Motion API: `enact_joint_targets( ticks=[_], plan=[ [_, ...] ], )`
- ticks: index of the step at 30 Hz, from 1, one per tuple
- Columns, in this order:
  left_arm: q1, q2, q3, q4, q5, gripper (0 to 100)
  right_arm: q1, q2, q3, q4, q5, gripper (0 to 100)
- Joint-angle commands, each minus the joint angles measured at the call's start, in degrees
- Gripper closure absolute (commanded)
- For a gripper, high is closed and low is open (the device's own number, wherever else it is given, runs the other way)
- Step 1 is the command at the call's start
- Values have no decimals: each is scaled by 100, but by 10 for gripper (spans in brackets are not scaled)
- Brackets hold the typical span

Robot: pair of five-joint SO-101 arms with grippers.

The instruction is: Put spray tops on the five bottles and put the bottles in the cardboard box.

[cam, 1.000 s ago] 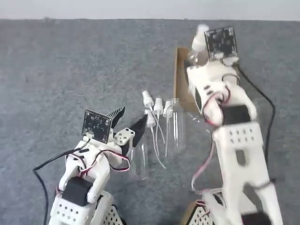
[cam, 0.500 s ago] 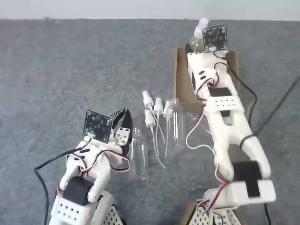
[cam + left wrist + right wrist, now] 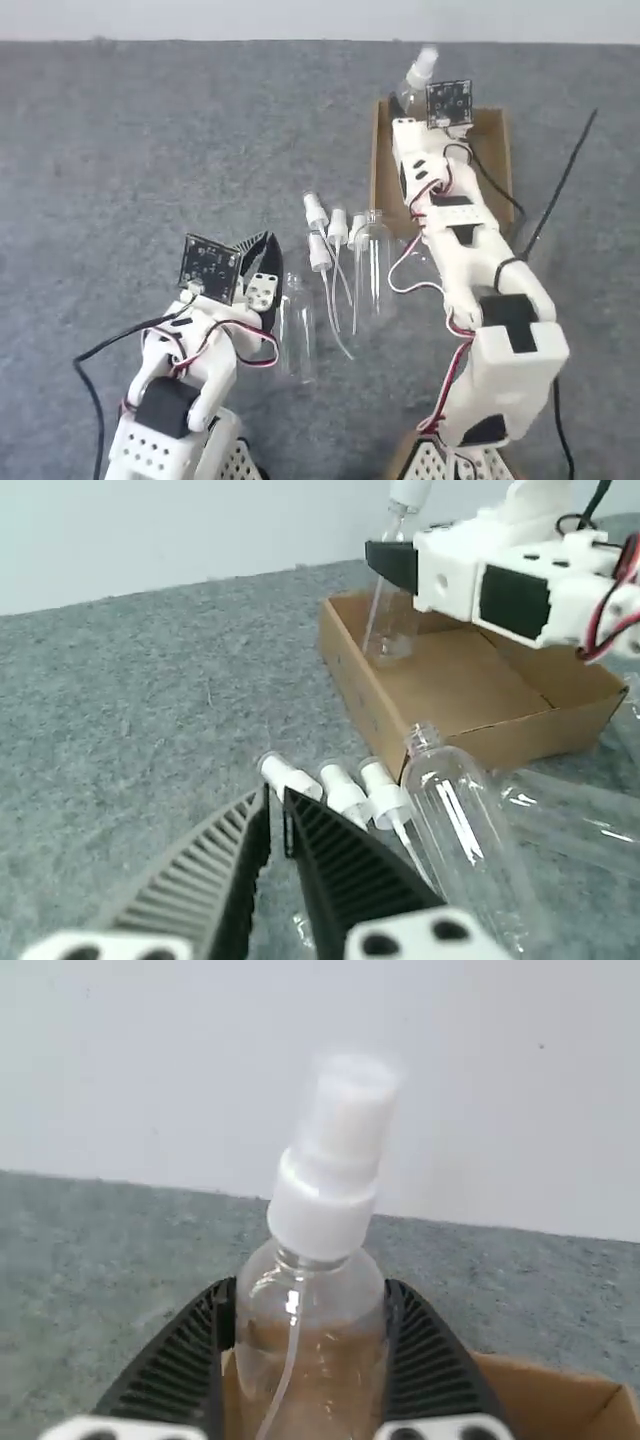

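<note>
Table covering (image 3: 150, 130): grey carpet-like cloth was recorded, matt, rough and fibrous throughout. The cardboard box (image 3: 350, 670) was entered as brown paperboard, matt and dry-looking, with raw cut edges. The upright bottle (image 3: 310, 1360) and the lying bottles (image 3: 465, 830) were noted as clear plastic, smooth and glossy, with bright highlights. The loose spray tops (image 3: 345, 788) were listed as white plastic, smooth with a faint sheen, and fitted with thin translucent tubes. Black plastic, matt and ribbed on the inner faces, was logged for the left gripper (image 3: 277, 802) and right gripper (image 3: 310, 1300). The arm shells (image 3: 510, 360) were catalogued as white plastic, matt. The wall (image 3: 150, 1060) was noted as white, smooth and matt.
</note>
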Motion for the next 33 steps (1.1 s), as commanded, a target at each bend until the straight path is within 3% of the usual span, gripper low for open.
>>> enact_joint_targets(
  ticks=[1, 19, 24, 30, 33],
  plan=[
    [9, -123, -40, -167, -26, 987, -75, -40, -703, 215, -325, 992],
    [-9, -123, -40, -167, -26, 987, -57, 813, -1108, 259, -299, 989],
    [-9, -123, -40, -167, -26, 987, -145, 813, -1108, 435, 607, 987],
    [-9, -123, -40, -167, -26, 987, -215, 822, -1099, 435, 651, 984],
    [-9, -123, -40, -167, -26, 987, -207, 822, -1090, 444, 651, 931]
  ],
)
